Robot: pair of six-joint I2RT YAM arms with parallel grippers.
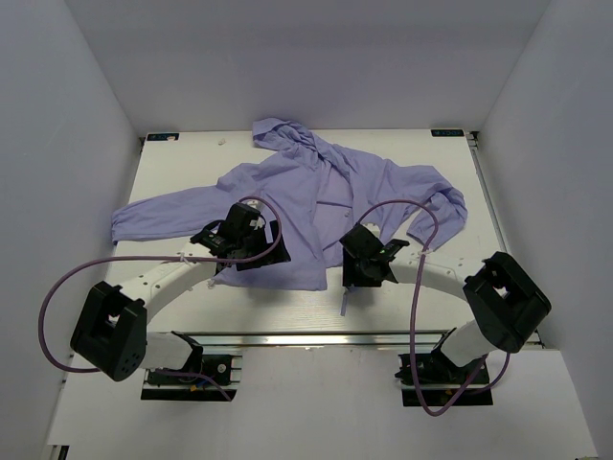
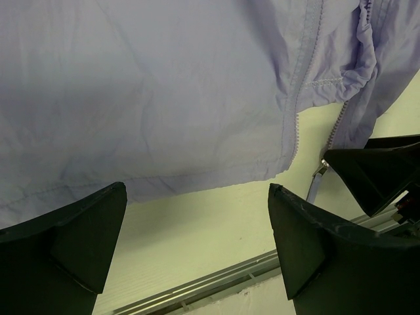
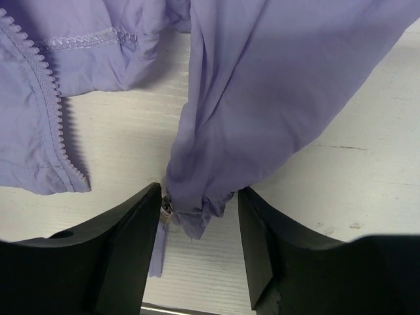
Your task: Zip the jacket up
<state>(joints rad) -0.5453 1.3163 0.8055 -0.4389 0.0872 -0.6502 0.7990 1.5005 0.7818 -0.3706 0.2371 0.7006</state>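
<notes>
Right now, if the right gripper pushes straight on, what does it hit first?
The jacket: its bunched lower corner sits between the fingers of the right gripper. The table is likely just beneath it; depth is unclear.

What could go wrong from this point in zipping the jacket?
1. The right hand straddles the bunched corner of the jacket, the slider at the gap's edge; closing may well catch only fabric.
2. The left hand hangs open over the other hem, whose zipper teeth lie apart from the slider; unpinned, that panel could slide during mating.
</notes>
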